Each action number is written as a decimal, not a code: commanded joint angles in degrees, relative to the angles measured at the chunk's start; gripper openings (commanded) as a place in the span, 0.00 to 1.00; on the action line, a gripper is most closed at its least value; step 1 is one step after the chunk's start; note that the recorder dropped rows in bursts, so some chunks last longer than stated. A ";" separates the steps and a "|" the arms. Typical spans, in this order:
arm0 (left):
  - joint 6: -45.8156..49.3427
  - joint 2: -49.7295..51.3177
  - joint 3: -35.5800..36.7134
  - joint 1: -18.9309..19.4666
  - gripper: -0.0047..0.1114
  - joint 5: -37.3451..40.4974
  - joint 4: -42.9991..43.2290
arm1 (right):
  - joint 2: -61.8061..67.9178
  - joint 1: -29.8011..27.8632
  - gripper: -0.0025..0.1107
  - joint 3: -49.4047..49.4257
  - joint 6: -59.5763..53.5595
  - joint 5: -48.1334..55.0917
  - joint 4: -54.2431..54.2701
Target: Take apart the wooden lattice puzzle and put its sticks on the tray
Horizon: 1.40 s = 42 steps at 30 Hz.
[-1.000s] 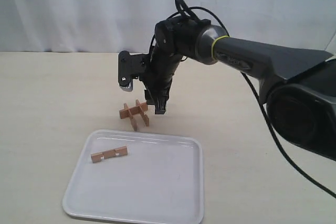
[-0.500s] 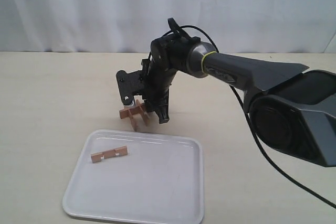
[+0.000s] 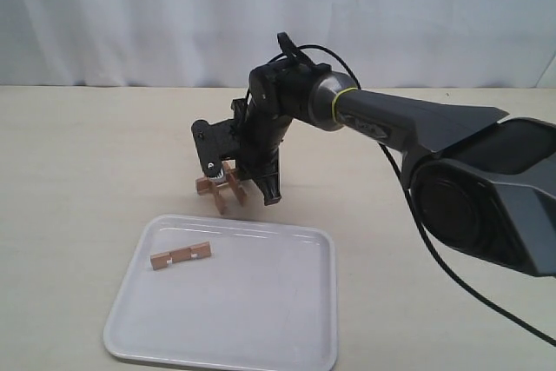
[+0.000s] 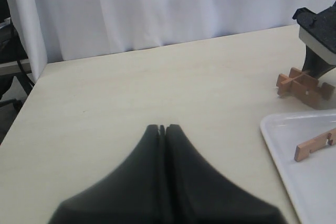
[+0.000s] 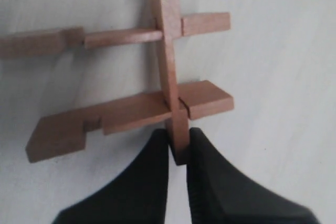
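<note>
The two black fingers (image 5: 207, 171) of the right gripper (image 5: 177, 142) are drawn narrow and pinch the near end of the crossing stick (image 5: 169, 51) between their tips, one pad on each flat face. This stick stands on edge and runs across two other reddish-brown bars, seated in their notches. Together the three bars make up the wooden lattice puzzle (image 5: 126, 113). In the right wrist view, an empty square notch is visible in each of the two crossed bars, on the side away from the crossing stick. In the exterior view, the puzzle sits on the pale table (image 3: 87, 154), just beyond the far rim of the tray (image 3: 326, 301) and not touching it. The right arm reaches in from the right side and angles down over it. One loose stick (image 3: 181, 255) lies flat inside the tray near its far left corner, clear of the rim, with its two notches showing as light squares. The rest of the tray floor is white. The left gripper (image 4: 163, 129) hangs over bare table well to the side of the puzzle. Its fingertips are pressed together with nothing between them. A white curtain (image 3: 130, 15) closes off the back of the table.
</note>
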 commanded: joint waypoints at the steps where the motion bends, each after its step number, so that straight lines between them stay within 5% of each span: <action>1: -0.46 -0.04 0.08 0.00 0.04 -0.53 0.07 | -0.49 -0.23 0.06 0.01 -0.45 0.45 -0.10; 42: -0.46 -0.04 0.08 0.00 0.04 -0.53 0.07 | -1.35 0.82 0.06 0.17 4.84 4.91 -6.73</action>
